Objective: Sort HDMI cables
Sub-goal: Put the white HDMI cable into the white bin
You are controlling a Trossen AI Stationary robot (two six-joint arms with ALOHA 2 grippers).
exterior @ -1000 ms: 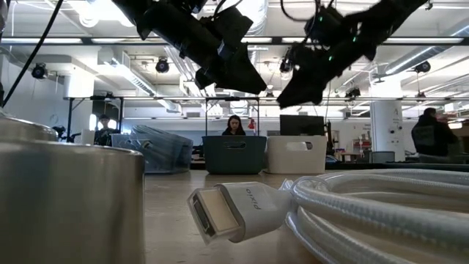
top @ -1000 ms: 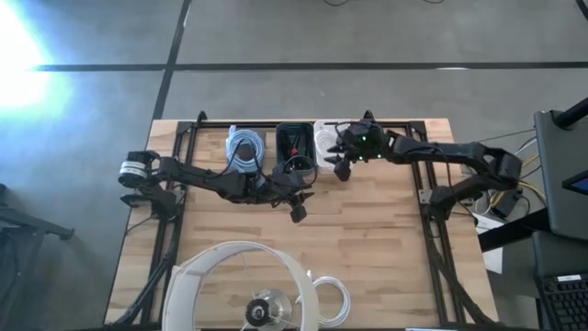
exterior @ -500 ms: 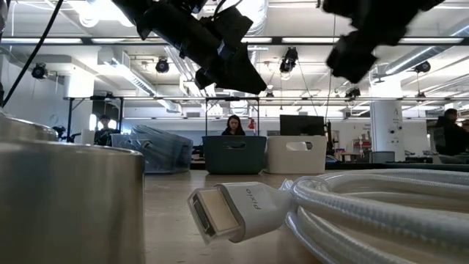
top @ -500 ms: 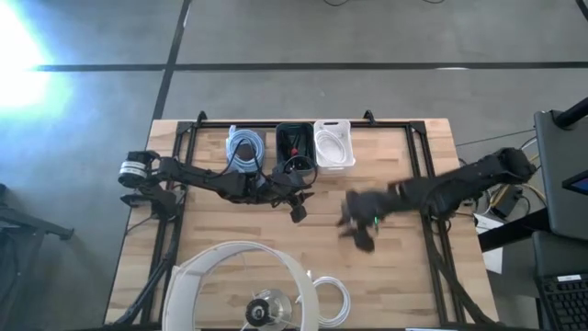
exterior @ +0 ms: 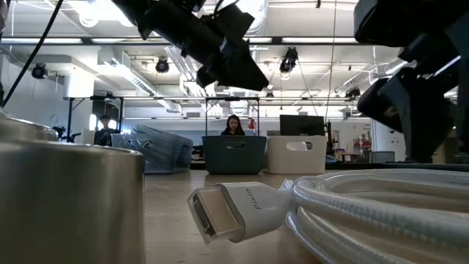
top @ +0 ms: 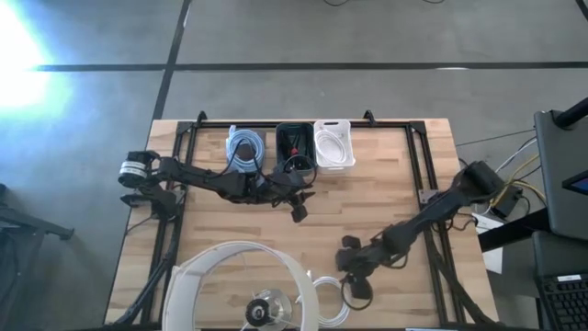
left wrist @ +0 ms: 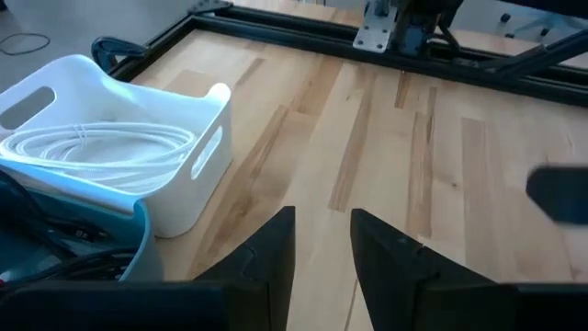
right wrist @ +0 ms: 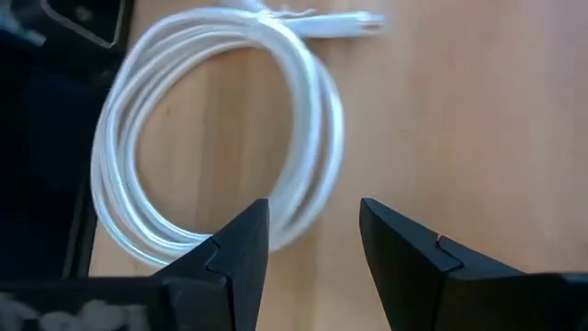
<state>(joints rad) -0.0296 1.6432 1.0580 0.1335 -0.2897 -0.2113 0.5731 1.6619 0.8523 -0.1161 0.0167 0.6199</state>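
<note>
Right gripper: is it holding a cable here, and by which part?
Nothing is held. The right gripper is open above the coiled white cable on the table, not touching it; the left gripper is empty too.

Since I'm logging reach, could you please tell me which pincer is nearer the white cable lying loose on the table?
Right. The right pincer hovers beside the white cable; the left pincer waits by the bins.

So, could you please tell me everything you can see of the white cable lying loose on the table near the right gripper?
The white HDMI cable is wound into a loose round coil of several turns, lying flat on the wooden table at its near edge. Its jacket looks braided, and one white flat plug sticks out sideways from the coil. The right gripper hangs open just above the coil's edge, apparently not touching it. The cable rests beside the pale ring-shaped lamp.
</note>
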